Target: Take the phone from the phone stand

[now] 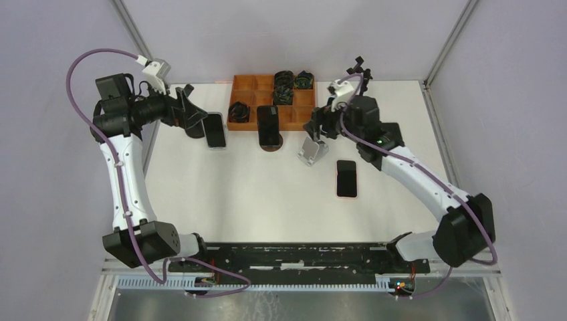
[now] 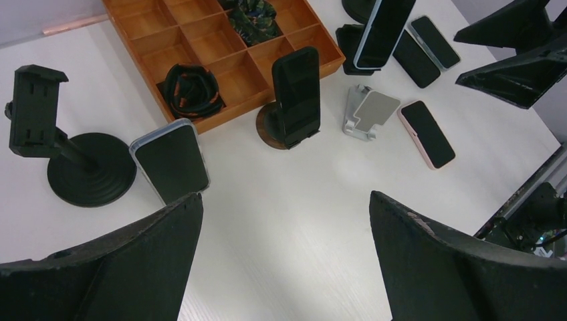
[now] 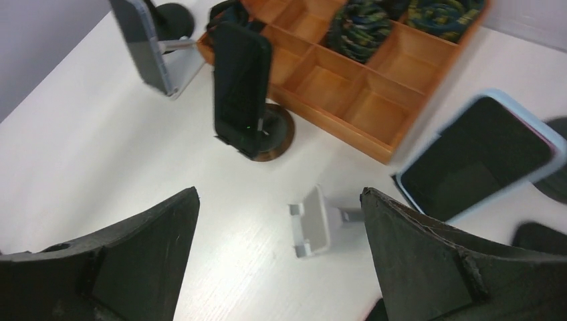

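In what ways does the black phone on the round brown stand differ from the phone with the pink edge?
The black phone leans nearly upright on the round brown stand; the pink-edged phone lies flat on the table, screen up. The black phone has a dark edge, and the pink-edged phone a pink one. The black phone stands right in front of the wooden tray; the pink-edged phone lies nearer the arm bases. Both screens are dark.
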`<state>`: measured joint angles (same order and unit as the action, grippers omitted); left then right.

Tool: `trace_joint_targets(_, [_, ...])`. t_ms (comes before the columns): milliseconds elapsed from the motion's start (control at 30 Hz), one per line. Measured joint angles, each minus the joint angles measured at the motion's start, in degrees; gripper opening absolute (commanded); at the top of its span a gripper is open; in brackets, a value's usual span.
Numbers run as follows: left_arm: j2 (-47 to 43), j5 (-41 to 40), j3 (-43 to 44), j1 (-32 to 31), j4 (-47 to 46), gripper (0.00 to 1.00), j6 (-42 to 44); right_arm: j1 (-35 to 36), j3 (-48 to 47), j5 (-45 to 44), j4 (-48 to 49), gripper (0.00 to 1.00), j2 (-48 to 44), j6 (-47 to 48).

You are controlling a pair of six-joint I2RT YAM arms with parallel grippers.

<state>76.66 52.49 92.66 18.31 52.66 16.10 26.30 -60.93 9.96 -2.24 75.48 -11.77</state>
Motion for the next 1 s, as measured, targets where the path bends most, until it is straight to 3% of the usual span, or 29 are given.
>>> trace_joint_targets(133, [0.07, -0.52, -1.73, 0.61, -0.7, 1.0, 0.02, 4.55, -6.51, -0.07, -0.61, 0.98, 7.85, 2.93])
trace_joint_targets(567, [0.63, -3.74, -5.11, 1.16, 0.59, 1.0, 1.14, 5.55, -25.97, 5.64, -1.29, 0.98, 34.6, 5.92])
trace_joint_targets(867, [4.33, -3.08, -5.11, 1.22, 2.58, 1.0, 3.52, 7.76, -40.85, 11.19, -1.25, 0.85, 48.11, 6.27])
trace_joint_targets(1000, [4.42, -2.75, -5.14, 1.22, 4.52, 1.0, 5.31, 7.98, -42.14, 12.09, -0.35, 0.82, 50.38, 5.99])
